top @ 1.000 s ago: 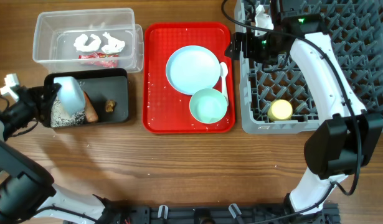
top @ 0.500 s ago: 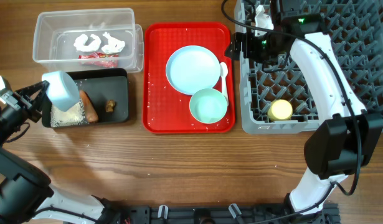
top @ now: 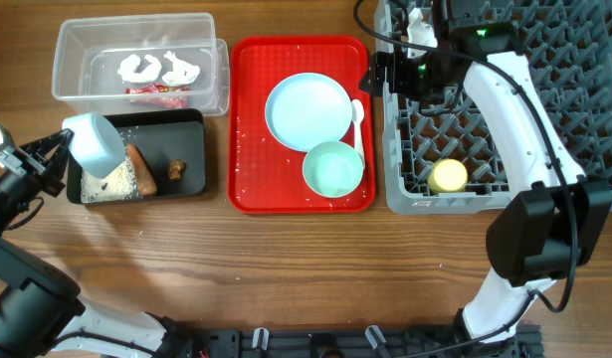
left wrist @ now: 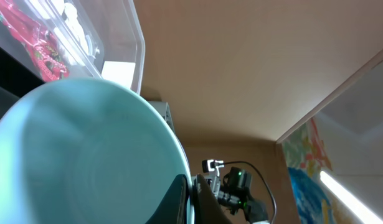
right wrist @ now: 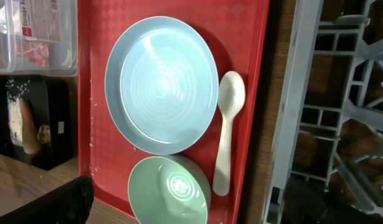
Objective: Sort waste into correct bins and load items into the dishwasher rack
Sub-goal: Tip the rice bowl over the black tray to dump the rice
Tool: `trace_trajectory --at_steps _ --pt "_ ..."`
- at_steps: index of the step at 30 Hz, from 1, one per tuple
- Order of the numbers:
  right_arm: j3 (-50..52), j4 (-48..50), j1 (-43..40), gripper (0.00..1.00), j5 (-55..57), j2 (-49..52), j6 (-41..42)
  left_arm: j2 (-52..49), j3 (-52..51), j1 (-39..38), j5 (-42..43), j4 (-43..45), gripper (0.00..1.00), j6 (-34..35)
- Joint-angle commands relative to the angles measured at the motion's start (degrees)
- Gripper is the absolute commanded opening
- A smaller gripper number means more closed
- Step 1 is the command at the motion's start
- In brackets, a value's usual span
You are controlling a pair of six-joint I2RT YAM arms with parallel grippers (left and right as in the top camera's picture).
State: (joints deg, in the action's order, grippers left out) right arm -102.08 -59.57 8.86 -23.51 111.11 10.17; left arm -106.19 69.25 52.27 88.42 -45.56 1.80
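Observation:
My left gripper is shut on the rim of a pale blue bowl, held tilted over the left end of the black bin; the bowl fills the left wrist view, the fingers clamped on its rim. Rice, a carrot piece and a brown scrap lie in the bin. A red tray holds a blue plate, a green bowl and a white spoon. My right gripper is open over the dishwasher rack's left edge.
A clear bin at the back left holds white paper scraps and a red wrapper. A yellow cup sits in the rack.
My left gripper has drawn back to the left and lifted the blue bowl a little, still tilted over the rice in the black bin. The right arm has not moved.

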Motion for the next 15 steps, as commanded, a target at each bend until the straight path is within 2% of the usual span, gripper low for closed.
trace_trajectory --at_steps 1,12,15 --pt "-0.5 -0.1 0.0 0.99 0.6 0.3 -0.6 -0.5 -0.4 0.9 1.9 0.2 0.04 0.9" --pt "-0.5 0.2 0.1 0.99 0.5 0.3 -1.0 1.9 0.4 -1.6 1.4 1.5 0.04 4.5" --pt "-0.5 0.4 0.1 0.99 0.3 0.3 -1.0 4.2 2.8 -4.8 -2.4 1.5 0.04 6.3"
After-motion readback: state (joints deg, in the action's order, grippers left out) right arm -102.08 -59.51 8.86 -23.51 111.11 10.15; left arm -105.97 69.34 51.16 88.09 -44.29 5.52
